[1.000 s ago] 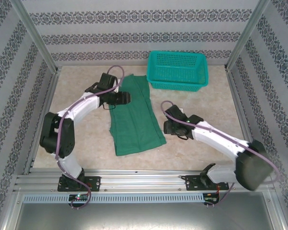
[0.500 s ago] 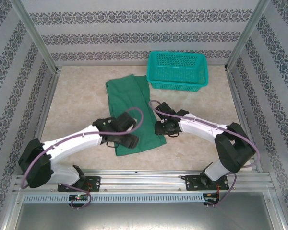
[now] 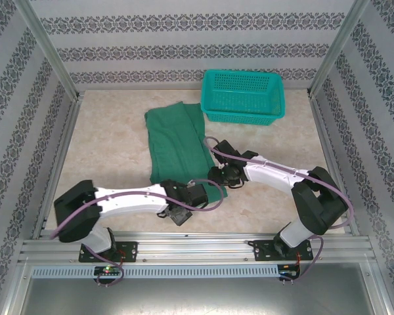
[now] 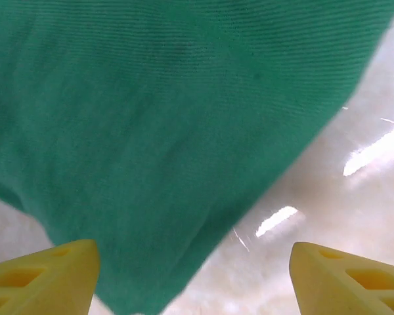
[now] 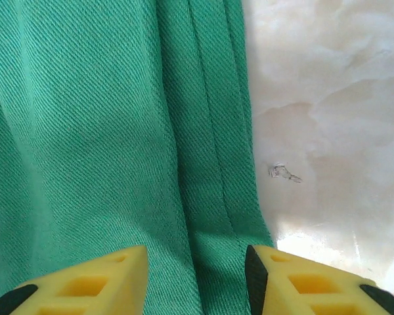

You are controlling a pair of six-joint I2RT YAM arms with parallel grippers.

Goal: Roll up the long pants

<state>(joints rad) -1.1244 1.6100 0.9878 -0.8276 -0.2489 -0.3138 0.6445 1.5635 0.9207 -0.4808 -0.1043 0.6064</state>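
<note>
Swinging back from the far half of the long pants [image 3: 177, 147], my left gripper [image 4: 192, 248] had come down to their near end, close to the tabletop's [image 3: 111, 151] near edge, in about 1 second. Its jaws stood wide apart and held nothing; the near corner of the green fabric lay between and ahead of its fingers [image 4: 46, 275], flat on the surface. My right gripper [image 5: 196, 252] had also shifted inward, from just off the cloth to over the near right corner. Its jaws were partly apart, straddling the stitched side edge without pinching it. Beyond both grippers the pants lay unrolled in 1 flat strip, running toward the far edge and ending just beside the teal basket [image 3: 240, 116] at the far right. I judged that no rolling had begun. With 2 grippers now lined up along the near end, the next step would be gripping it to start the roll.
</note>
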